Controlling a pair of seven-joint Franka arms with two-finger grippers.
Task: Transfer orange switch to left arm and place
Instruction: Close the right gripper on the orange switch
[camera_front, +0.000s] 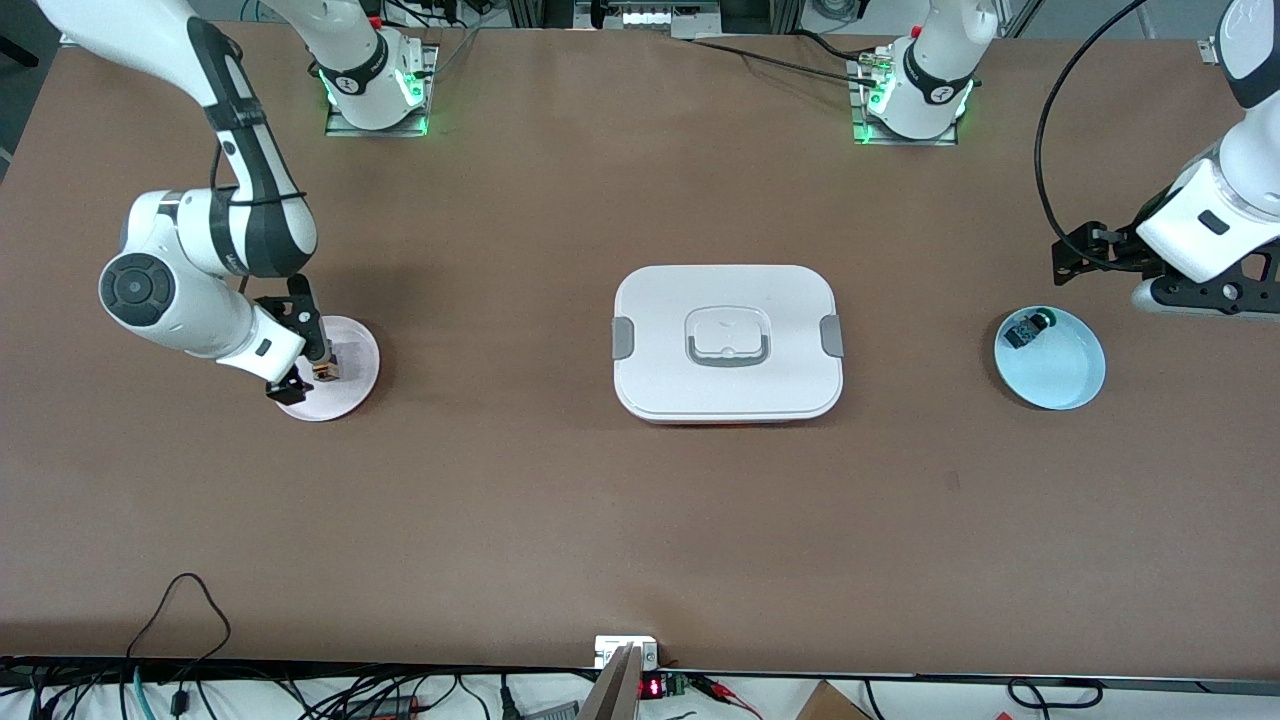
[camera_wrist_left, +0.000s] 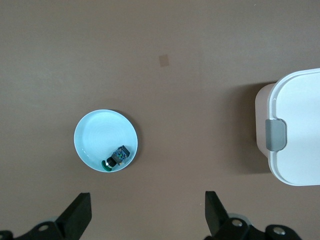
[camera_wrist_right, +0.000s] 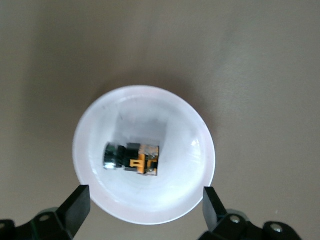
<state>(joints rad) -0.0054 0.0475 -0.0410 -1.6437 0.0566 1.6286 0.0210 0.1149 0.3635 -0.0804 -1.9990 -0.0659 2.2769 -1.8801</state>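
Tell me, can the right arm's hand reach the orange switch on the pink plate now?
Probably yes. The right hand hangs open directly over the pink plate, and the orange switch lies uncovered between its fingers, with nothing in the way.

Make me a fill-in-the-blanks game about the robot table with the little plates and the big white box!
1. The orange switch lies on the ____ plate.
2. The right gripper hangs over that plate with its fingers ____.
3. The box has its lid ____.
4. The block with the green tip lies on the ____ plate.

Missing words: pink; open; on; blue
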